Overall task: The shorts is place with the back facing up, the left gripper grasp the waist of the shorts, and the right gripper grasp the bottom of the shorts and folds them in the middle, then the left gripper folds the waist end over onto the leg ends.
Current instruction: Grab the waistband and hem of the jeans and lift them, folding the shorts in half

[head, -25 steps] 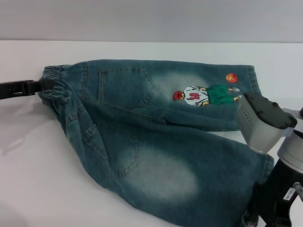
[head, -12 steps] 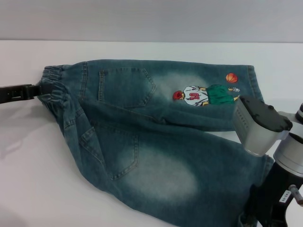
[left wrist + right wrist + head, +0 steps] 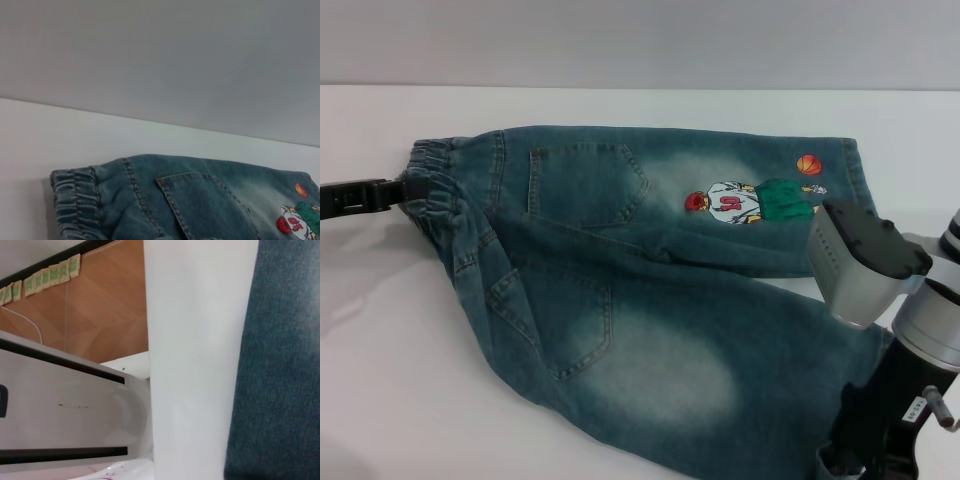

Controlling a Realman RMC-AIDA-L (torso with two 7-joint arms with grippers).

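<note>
Blue denim shorts (image 3: 650, 260) lie back up on the white table (image 3: 380, 380), with both back pockets showing and a cartoon patch (image 3: 750, 200) on the far leg. The elastic waist (image 3: 435, 175) points left and the leg ends point right. At the left, my black left gripper (image 3: 408, 186) is shut on the waist. The left wrist view shows the waistband (image 3: 75, 200) and a pocket. At the lower right, my right gripper (image 3: 840, 462) is at the near leg's hem, and the denim bunches into it. Denim (image 3: 280, 365) fills one side of the right wrist view.
My right arm's grey wrist housing (image 3: 860, 265) hangs over the far leg's hem. The right wrist view shows the table's edge (image 3: 195, 365), with wooden floor (image 3: 100, 310) beyond it. A grey wall (image 3: 640, 40) stands behind the table.
The right arm has shifted slightly left and toward me. The near half of the shorts has shifted a little to the left. The left gripper has barely moved.
</note>
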